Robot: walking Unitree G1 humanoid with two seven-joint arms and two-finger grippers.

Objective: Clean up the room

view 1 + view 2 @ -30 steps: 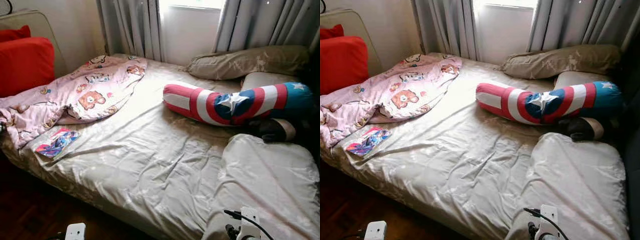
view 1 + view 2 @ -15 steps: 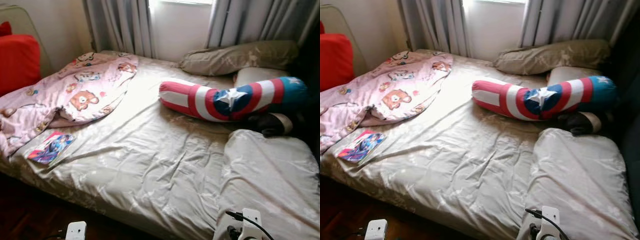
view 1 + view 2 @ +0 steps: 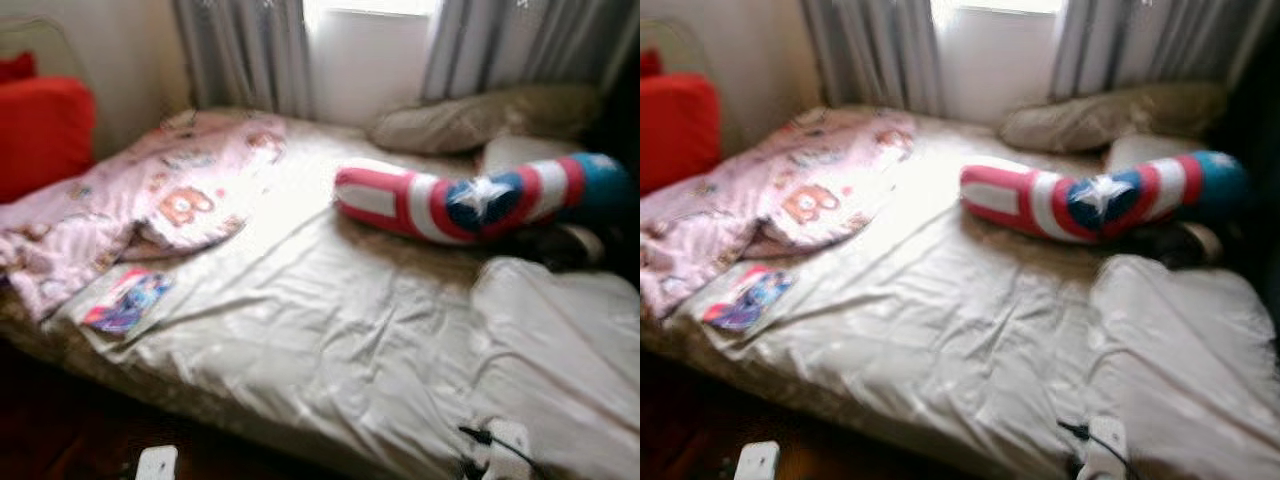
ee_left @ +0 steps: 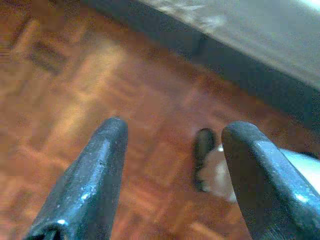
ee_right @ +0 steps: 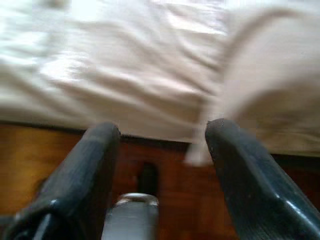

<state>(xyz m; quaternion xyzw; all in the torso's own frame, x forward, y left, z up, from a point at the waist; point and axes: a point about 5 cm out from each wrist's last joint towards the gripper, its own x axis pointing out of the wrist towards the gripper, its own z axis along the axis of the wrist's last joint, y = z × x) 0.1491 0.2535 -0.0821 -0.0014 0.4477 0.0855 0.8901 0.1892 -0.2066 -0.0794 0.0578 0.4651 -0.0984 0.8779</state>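
While the head views have gone soft with blur, the whole scene sits a little further right and lower than half a second ago, a shift of the camera; the things on the bed lie as they did. A pink bear-print blanket is bunched over the bed's left part, reaching toward a red cushion at the far left. Just beside the blanket's near edge, a colourful booklet lies flat on the beige sheet. A red, white and blue star bolster lies across the right side, in front of a beige pillow under the curtained window. A large pale pillow fills the near right corner.

Seen from the left wrist, the left tool hangs over wooden parquet floor, fingers spread wide and holding nothing. From the right wrist, the right tool is likewise wide apart and empty, pointing at the bed's near edge above the floor.
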